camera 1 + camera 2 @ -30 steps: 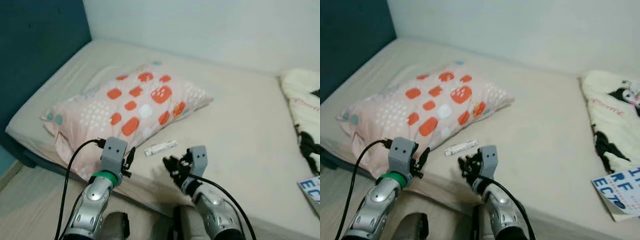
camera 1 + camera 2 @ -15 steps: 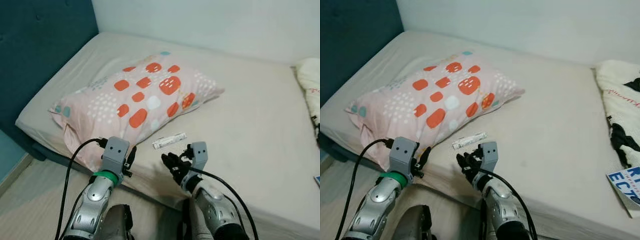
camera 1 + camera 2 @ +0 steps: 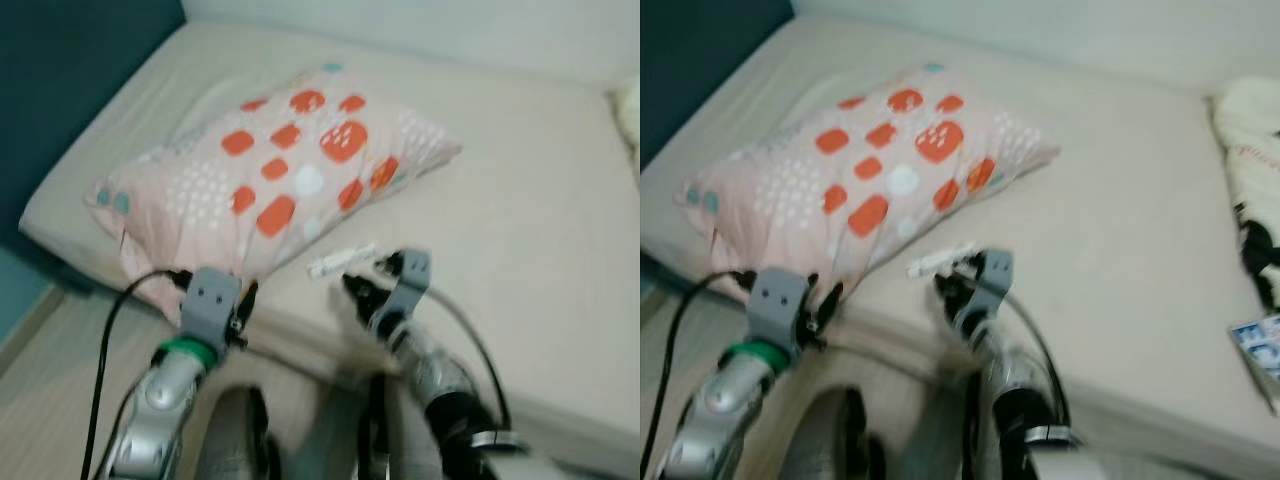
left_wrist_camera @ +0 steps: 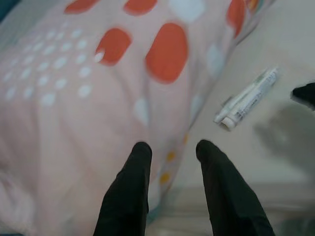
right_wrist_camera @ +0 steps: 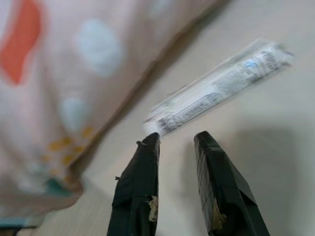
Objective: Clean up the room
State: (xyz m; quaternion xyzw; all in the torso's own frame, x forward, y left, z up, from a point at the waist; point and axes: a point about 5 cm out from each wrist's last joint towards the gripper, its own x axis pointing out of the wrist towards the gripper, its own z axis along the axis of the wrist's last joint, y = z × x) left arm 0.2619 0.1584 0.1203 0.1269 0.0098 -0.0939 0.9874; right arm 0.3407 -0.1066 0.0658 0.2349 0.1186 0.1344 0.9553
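1. Beige bedding (image 3: pixel 540 200) was seen in the eye views, bearing a spotted pillow (image 3: pixel 280 175); a small white packet (image 3: pixel 342 261) lay just beside it.
2. Left wrist view: left gripper (image 4: pixel 170 149) was held parted near the pillow.
3. Right wrist view: right gripper (image 5: pixel 177 140) was held parted, just short of the packet.

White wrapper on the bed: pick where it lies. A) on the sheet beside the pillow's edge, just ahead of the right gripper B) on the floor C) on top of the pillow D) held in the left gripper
A: the white wrapper lies flat on the sheet next to the pillow, with the right gripper open just short of it.
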